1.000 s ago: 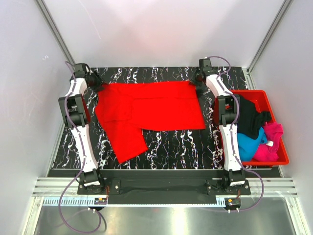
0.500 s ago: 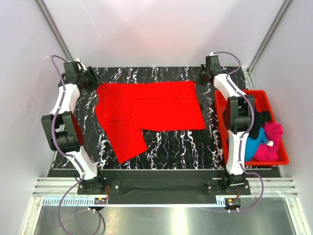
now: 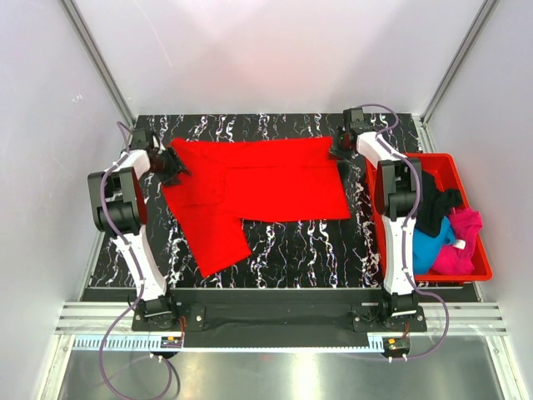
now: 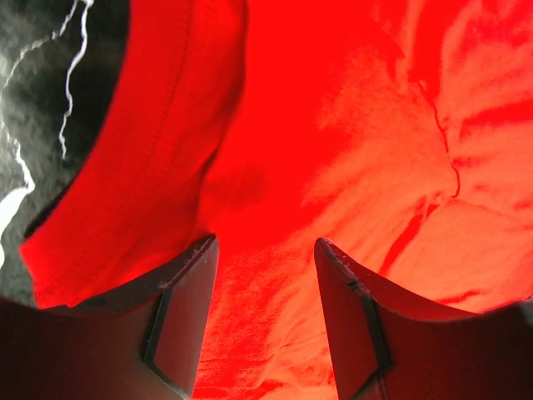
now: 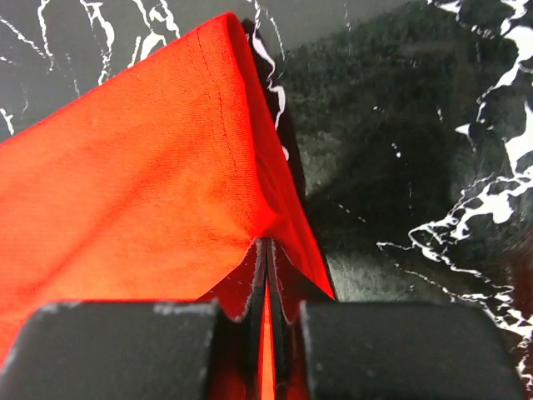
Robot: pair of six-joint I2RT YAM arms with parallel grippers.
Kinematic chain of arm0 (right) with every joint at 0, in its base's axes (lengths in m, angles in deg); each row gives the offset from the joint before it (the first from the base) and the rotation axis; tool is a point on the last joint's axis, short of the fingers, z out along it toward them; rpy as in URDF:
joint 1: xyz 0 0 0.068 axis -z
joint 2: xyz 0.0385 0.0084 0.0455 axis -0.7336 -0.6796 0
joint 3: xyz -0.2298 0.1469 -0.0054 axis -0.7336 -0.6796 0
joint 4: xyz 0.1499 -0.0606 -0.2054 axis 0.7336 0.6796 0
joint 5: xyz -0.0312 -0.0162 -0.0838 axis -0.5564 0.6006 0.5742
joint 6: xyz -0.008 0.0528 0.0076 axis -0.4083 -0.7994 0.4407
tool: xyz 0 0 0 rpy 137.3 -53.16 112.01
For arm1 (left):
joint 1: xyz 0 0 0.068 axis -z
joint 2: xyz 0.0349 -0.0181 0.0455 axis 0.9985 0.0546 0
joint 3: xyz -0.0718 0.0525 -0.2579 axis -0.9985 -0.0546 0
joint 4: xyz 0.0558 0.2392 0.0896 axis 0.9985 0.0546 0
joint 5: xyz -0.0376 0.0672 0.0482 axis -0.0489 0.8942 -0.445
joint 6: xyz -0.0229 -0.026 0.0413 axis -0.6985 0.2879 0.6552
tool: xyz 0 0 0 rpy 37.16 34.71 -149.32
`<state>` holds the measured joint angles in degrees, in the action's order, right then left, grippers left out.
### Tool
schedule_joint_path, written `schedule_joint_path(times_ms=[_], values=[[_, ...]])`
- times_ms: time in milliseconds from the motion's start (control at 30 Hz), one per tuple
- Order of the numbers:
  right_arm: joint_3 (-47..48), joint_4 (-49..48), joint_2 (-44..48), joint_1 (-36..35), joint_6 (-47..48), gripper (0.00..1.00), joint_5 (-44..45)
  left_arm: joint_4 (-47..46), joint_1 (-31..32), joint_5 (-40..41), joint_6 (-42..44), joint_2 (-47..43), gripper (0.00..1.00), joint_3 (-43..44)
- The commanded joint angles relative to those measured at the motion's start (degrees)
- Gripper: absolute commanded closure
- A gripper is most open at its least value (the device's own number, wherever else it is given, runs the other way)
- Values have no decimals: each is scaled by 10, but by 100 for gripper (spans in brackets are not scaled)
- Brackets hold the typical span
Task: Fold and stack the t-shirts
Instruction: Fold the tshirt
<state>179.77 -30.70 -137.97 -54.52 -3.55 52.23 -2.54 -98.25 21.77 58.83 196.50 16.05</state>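
Note:
The bright red t-shirt lies spread on the black marbled table, one sleeve reaching toward the near left. My left gripper is at its far left corner. In the left wrist view it is open, both fingers astride the red cloth. My right gripper is at the shirt's far right corner. In the right wrist view it is shut on the red cloth's edge, which tents up from the table.
A rigid red bin stands at the right edge, holding a black shirt, a blue one and a magenta-pink one. Bare table shows in front of the red shirt. White walls close in on both sides.
Both arms swung up and back, then came down again onto the shirt's far corners. The left gripper now sits slightly nearer and further right. The shirt has barely moved.

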Motion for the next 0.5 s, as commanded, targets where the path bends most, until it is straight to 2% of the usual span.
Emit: schedule_joint_path(times_ms=[0, 267, 400, 467], values=[[31, 62, -29, 4, 35, 95, 75, 35, 0, 56, 24, 32, 43, 32], [19, 37, -16, 6, 52, 94, 84, 50, 1, 82, 33, 52, 44, 48], [11, 23, 19, 5, 51, 88, 38, 67, 0, 50, 48, 28, 44, 69], [4, 24, 42, 2, 36, 80, 14, 83, 5, 42, 59, 1, 44, 84]])
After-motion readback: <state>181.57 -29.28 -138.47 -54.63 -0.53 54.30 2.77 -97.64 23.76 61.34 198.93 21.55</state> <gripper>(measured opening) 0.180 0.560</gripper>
